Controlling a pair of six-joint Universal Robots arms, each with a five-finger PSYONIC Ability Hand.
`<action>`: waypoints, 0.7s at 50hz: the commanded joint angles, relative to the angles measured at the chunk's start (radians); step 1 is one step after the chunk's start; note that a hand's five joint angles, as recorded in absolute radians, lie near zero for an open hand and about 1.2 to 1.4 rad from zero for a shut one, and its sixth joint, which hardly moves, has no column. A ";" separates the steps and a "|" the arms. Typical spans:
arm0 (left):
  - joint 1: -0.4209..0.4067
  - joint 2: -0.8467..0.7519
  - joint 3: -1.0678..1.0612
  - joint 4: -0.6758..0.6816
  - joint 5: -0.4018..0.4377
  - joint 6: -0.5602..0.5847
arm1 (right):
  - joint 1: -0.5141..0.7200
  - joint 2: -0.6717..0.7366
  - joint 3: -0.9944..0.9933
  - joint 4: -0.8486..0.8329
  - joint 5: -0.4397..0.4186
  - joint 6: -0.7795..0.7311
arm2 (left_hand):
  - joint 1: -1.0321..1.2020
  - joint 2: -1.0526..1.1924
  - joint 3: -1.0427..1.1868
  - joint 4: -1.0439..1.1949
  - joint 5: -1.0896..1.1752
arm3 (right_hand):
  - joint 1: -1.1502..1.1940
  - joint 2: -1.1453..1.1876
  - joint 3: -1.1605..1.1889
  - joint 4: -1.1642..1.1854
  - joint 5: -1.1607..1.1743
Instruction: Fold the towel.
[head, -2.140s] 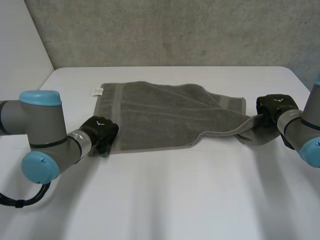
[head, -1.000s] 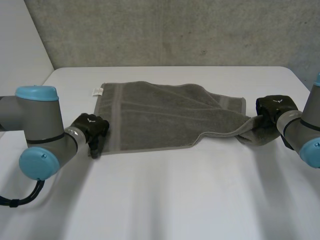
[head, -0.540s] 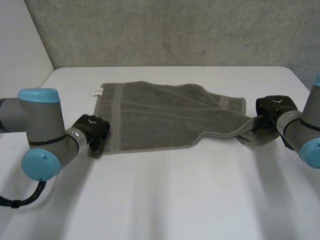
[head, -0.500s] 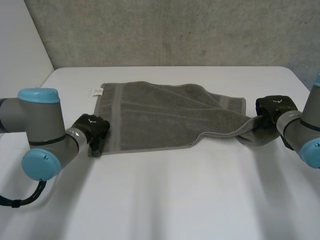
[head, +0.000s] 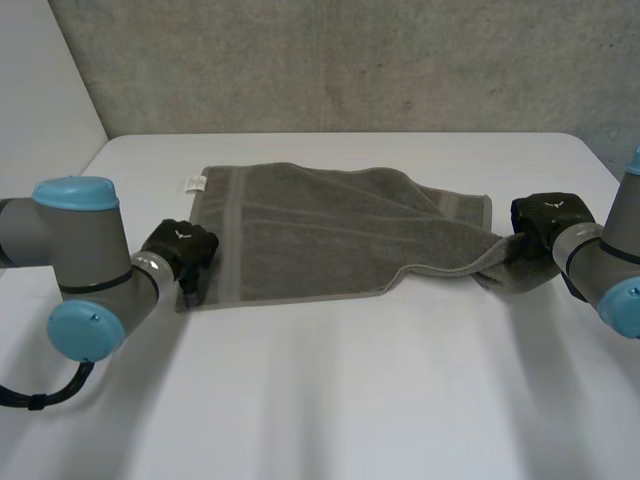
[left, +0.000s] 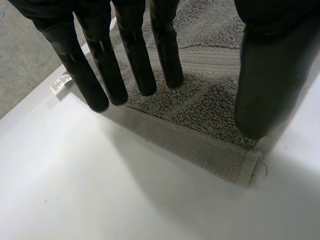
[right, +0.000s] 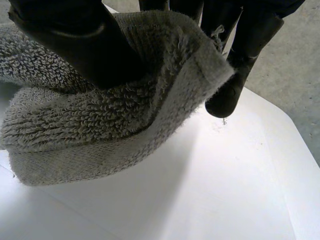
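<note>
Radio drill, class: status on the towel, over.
Left hand open, fingers straight at near left corner of towel. Right hand shut on its lifted right end. Towel otherwise flat, unfolded. Nothing in the way.

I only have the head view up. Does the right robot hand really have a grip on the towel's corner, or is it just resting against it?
Observer: It has a grip. In the right wrist view the right robot hand pinches the towel between thumb and fingers, and that corner is raised off the table.
Operator: And the left robot hand, is it gripping too?
Observer: No. In the left wrist view the left robot hand has straight fingers over the near corner on its side. Nothing is pinched, and the cloth lies flat there.
</note>
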 joint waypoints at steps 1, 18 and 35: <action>0.000 0.041 0.001 -0.081 0.005 0.000 | 0.000 0.000 0.000 0.000 0.000 0.000 | -0.319 -0.318 -0.318 -0.314 -0.318 | 0.076 0.080 0.060 0.063 0.054; 0.000 0.004 0.008 -0.054 0.000 0.003 | 0.000 0.000 0.000 0.000 -0.003 0.000 | -0.370 -0.369 -0.369 -0.365 -0.368 | 0.076 0.080 0.060 0.063 0.054; -0.002 -0.019 0.000 0.013 0.000 0.003 | 0.000 0.006 0.001 0.000 -0.003 0.000 | -0.364 -0.363 -0.363 -0.359 -0.362 | 0.076 0.080 0.060 0.063 0.054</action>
